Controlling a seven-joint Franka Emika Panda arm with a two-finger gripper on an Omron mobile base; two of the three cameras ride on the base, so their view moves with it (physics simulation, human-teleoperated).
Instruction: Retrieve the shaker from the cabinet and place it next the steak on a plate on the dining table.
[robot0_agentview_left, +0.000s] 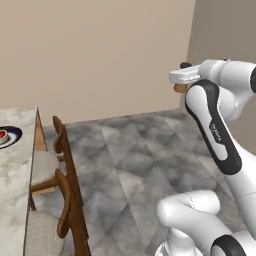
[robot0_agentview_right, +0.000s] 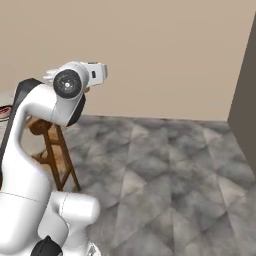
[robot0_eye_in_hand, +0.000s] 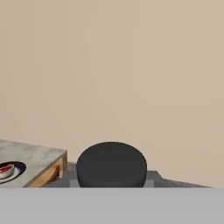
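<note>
My gripper (robot0_agentview_left: 183, 77) is high at the right, shut on the shaker (robot0_agentview_left: 180, 88). The shaker's tan base shows below the hand and its dark cap above. Its round black cap (robot0_eye_in_hand: 111, 164) sits low in the middle of the hand view and hides the fingertips. Far to the left, the plate (robot0_agentview_left: 11, 135) with its dark rim carries the steak (robot0_agentview_left: 2, 136) on the marbled dining table (robot0_agentview_left: 15, 175). The hand view shows the plate (robot0_eye_in_hand: 13, 170), the steak (robot0_eye_in_hand: 5, 168) and the table's corner (robot0_eye_in_hand: 37, 158) at lower left. The cabinet is out of view.
Two wooden chairs (robot0_agentview_left: 67, 165) stand along the table's near side, between me and the plate. A wooden chair (robot0_agentview_right: 54, 150) also shows behind my arm. Grey tiled floor (robot0_agentview_left: 135, 160) lies open ahead, up to a beige wall (robot0_agentview_left: 100, 50).
</note>
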